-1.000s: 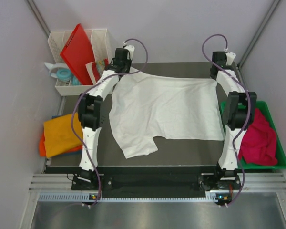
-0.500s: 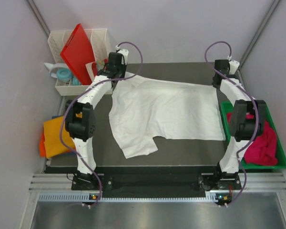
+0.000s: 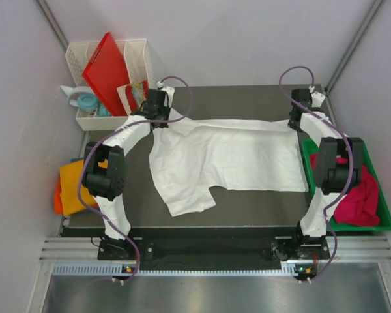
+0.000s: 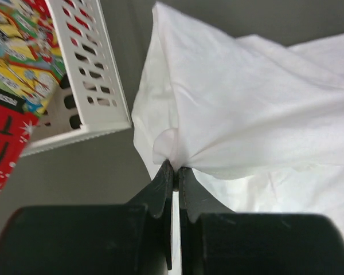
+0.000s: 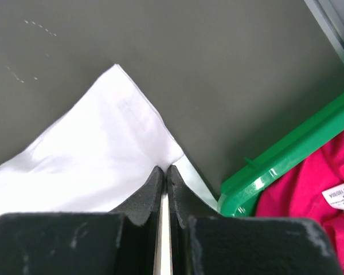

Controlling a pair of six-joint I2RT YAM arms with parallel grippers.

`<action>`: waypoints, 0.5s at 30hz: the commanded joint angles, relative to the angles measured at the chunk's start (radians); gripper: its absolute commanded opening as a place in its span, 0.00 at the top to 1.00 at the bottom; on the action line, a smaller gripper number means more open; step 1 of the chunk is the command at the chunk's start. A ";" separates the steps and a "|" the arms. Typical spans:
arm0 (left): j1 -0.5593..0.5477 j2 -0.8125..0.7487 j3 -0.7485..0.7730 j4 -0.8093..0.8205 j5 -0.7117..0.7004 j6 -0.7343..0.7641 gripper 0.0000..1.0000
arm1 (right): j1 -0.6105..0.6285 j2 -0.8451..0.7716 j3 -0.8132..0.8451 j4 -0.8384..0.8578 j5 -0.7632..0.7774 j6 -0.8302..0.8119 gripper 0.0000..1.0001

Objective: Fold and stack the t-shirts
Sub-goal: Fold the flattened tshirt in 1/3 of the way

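Observation:
A white t-shirt (image 3: 231, 153) lies spread on the dark table (image 3: 247, 208), its far edge lifted and drawn toward the near side. My left gripper (image 3: 163, 117) is shut on the shirt's far left corner (image 4: 172, 154). My right gripper (image 3: 296, 121) is shut on the far right corner (image 5: 160, 154). A magenta-pink t-shirt (image 3: 355, 189) lies bunched in the green tray (image 3: 384, 225) at right; it also shows in the right wrist view (image 5: 315, 200). An orange t-shirt (image 3: 78, 186) lies folded at the left of the table.
A white perforated basket (image 3: 111, 120) at the far left holds a rigid red board (image 3: 107, 68) and printed packets; its corner (image 4: 92, 114) is close to my left gripper. The green tray's rim (image 5: 275, 177) lies just right of my right gripper.
Both grippers have moved toward the near side, pulling the shirt's far edge with them, so the far part of the shirt now folds over itself.

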 commanded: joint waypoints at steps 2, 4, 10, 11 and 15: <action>0.005 -0.063 -0.043 -0.015 0.009 -0.008 1.00 | -0.005 -0.037 -0.018 -0.057 0.013 0.035 1.00; 0.005 -0.064 -0.045 -0.045 0.006 -0.007 1.00 | -0.005 -0.032 -0.011 -0.100 0.014 0.043 1.00; 0.005 -0.079 -0.075 -0.064 0.024 0.015 1.00 | -0.005 -0.012 -0.005 -0.176 0.011 0.044 1.00; 0.005 -0.079 -0.079 -0.063 0.023 0.016 1.00 | -0.005 -0.012 -0.010 -0.180 0.011 0.044 1.00; 0.005 -0.063 -0.091 -0.066 0.029 0.015 1.00 | -0.005 -0.006 -0.045 -0.177 0.008 0.043 1.00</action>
